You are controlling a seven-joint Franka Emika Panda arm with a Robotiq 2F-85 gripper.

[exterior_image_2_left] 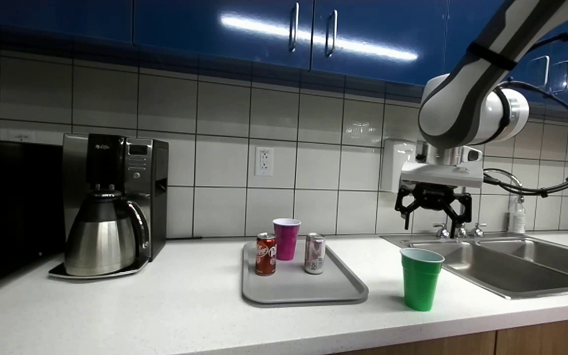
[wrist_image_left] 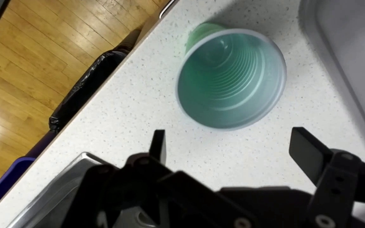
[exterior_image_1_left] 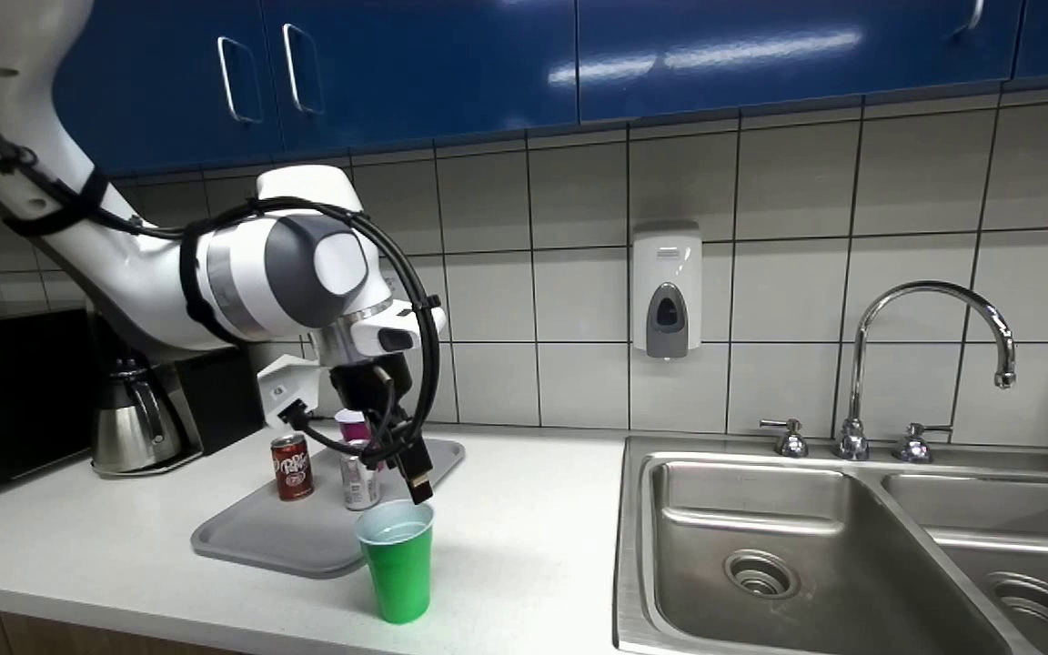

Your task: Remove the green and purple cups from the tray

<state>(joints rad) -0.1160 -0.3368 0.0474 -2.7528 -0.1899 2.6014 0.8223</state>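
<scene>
The green cup [exterior_image_1_left: 399, 575] stands upright on the counter beside the grey tray [exterior_image_1_left: 283, 550], off it, in both exterior views [exterior_image_2_left: 420, 284]. It also shows in the wrist view [wrist_image_left: 230, 82], its pale rim facing the camera. The purple cup [exterior_image_2_left: 287, 240] stands upright at the back of the tray [exterior_image_2_left: 308, 294], between two cans. In an exterior view the purple cup [exterior_image_1_left: 352, 424] is partly hidden behind the arm and a can. My gripper [exterior_image_2_left: 430, 229] is open and empty above the counter. In the wrist view its fingers [wrist_image_left: 228, 145] are wide apart, with the green cup's rim just beyond them.
A red can [exterior_image_2_left: 266, 255] and a silver can [exterior_image_2_left: 314, 254] stand on the tray. A steel sink [exterior_image_1_left: 630, 546] with a faucet [exterior_image_1_left: 929, 287] lies beside the green cup. A coffee maker [exterior_image_2_left: 159, 207] stands at the far end. Blue cabinets [exterior_image_2_left: 225, 29] hang above.
</scene>
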